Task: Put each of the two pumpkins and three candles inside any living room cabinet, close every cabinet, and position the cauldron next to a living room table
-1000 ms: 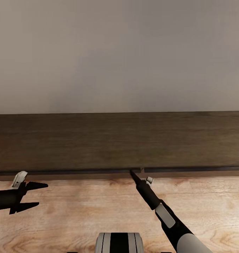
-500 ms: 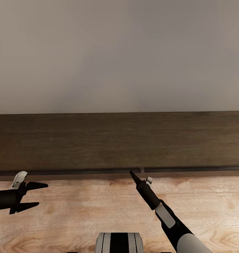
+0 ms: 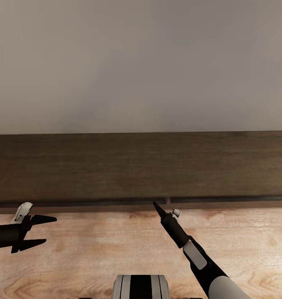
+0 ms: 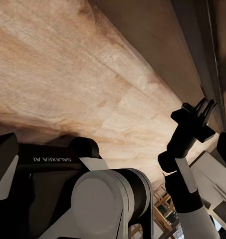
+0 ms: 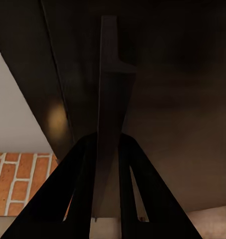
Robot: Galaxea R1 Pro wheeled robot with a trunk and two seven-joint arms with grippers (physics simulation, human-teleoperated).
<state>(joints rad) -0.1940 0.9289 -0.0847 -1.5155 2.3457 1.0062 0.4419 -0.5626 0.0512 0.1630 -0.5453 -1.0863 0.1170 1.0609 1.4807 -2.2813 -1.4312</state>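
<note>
With the right end effector pinched shut on the cabinet drawer's edge at 12 o'clock, pull straight back; the left end effector idles open.

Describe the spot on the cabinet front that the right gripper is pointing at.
Along the pale wall runs a long low dark-brown wood cabinet. On its front edge above the light plank floor, a small notch breaks the dark line. The slim black right gripper points just left of it.
</note>
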